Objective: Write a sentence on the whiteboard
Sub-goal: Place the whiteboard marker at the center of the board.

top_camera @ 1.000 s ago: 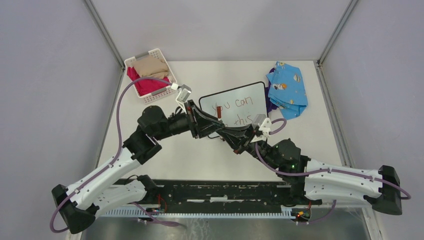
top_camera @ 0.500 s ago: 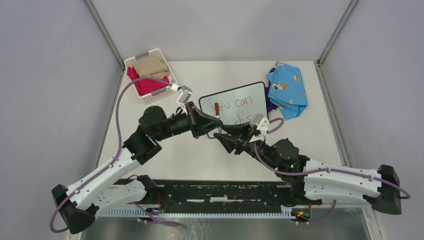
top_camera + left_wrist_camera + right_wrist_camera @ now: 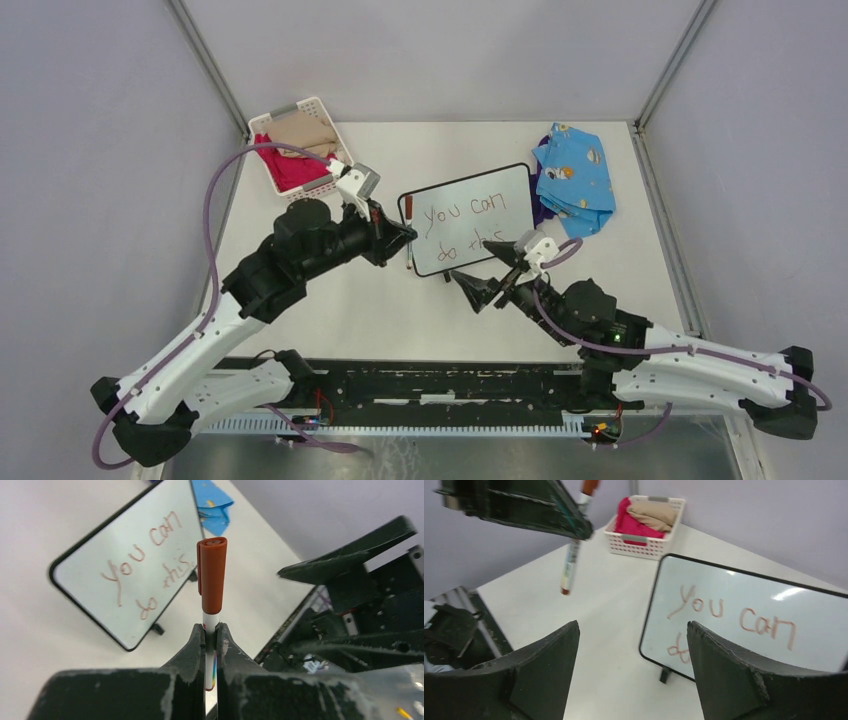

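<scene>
The whiteboard point(image 3: 470, 215) stands mid-table on its small black feet, with "You can do this" on it in red-brown ink; it also shows in the left wrist view point(image 3: 125, 565) and the right wrist view point(image 3: 744, 610). My left gripper point(image 3: 403, 234) is shut on a white marker point(image 3: 212, 575) with a red-brown cap, held upright just off the board's left edge. The marker point(image 3: 570, 565) hangs clear of the table. My right gripper point(image 3: 472, 263) stands open and empty by the board's near edge, its fingers point(image 3: 569, 645) wide apart.
A white basket point(image 3: 300, 150) with pink and beige cloths sits at the back left. A blue patterned cloth point(image 3: 575, 180) lies to the right of the board. Grey walls close the table in on both sides.
The grippers met over the board; my left gripper shut on the marker and my right one let go and opened. The arms then drew apart, the left carrying the marker leftwards.
</scene>
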